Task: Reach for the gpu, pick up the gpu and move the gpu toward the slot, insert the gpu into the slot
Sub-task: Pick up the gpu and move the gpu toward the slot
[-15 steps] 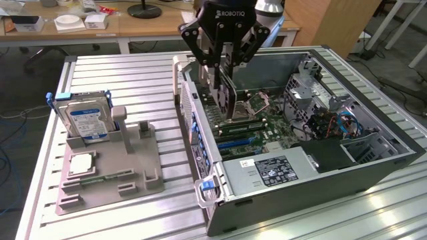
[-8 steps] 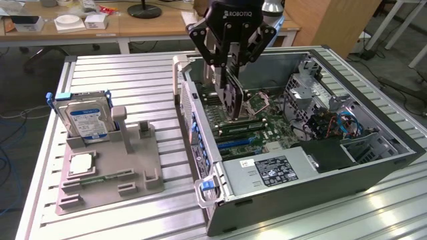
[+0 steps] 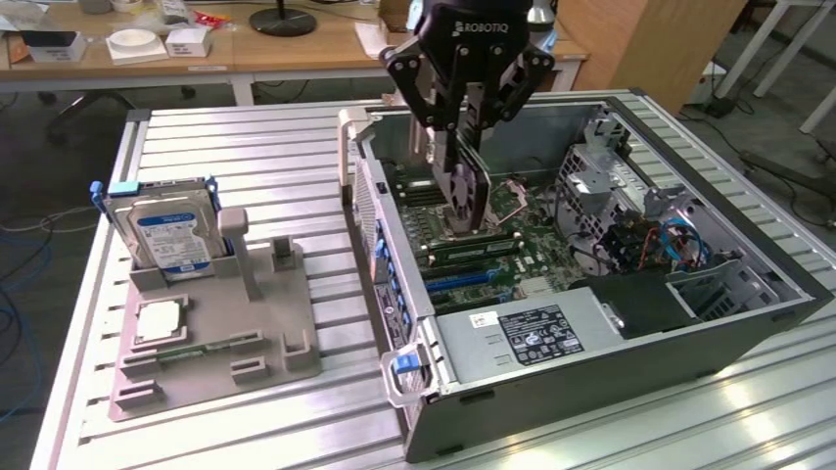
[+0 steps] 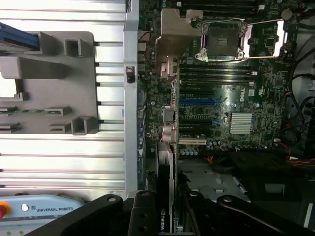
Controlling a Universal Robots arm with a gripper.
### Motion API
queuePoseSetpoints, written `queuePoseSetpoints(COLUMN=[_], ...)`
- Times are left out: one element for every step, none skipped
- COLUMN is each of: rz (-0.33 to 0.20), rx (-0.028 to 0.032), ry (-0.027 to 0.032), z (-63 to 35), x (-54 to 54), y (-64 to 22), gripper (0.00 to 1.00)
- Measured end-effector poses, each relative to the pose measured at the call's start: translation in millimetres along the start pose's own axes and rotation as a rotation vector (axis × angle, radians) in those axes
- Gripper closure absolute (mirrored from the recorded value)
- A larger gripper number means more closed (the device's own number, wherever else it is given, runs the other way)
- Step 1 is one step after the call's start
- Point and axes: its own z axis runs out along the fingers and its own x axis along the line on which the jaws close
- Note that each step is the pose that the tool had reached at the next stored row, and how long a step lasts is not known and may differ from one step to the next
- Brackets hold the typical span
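white capitals spell "robotiq" across the black body of the gripper [image 3: 460,147], upper centre of the exterior view. in the wrist view, "universal robots" stands in dark letters on a pale blue panel [image 4: 44,209], just beside a red button [image 4: 3,209]. a small green nvidia mark (the eye logo, its letters barely legible) sits on the edge of the gpu [image 4: 165,162]. the motherboard [image 4: 236,98] carries "dell" in white, turned on its side, near a finned silver heatsink [image 4: 240,123]. the power supply label [image 3: 538,335] and the hard drive's blue label [image 3: 170,235] are too small to read.
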Motion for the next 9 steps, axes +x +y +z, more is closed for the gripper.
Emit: queuePoseSetpoints(rz=[0.0, 0.0, 0.0, 0.0, 0.0, 0.0, 0.0, 0.0, 0.0], rx=[0.0, 0.0, -0.0001, -0.0001, 0.0, 0.0001, 0.0, -0.0001, 0.0], ry=[0.0, 0.0, -0.0001, -0.0001, 0.0, 0.0, 0.0, -0.0001, 0.0], z=[0.0, 0.1, 0.2, 0.3, 0.4, 0.4, 0.6, 0.8, 0.8], x=[-1.2, -2.2, -2.9, -3.4, -4.2, -5.1, -6.1, -7.3, -8.8], y=[0.0, 0.0, 0.0, 0.0, 0.1, 0.1, 0.1, 0.1, 0.1], gripper=[0.74, 0.74, 0.74, 0.74, 0.74, 0.74, 0.74, 0.74, 0.74])
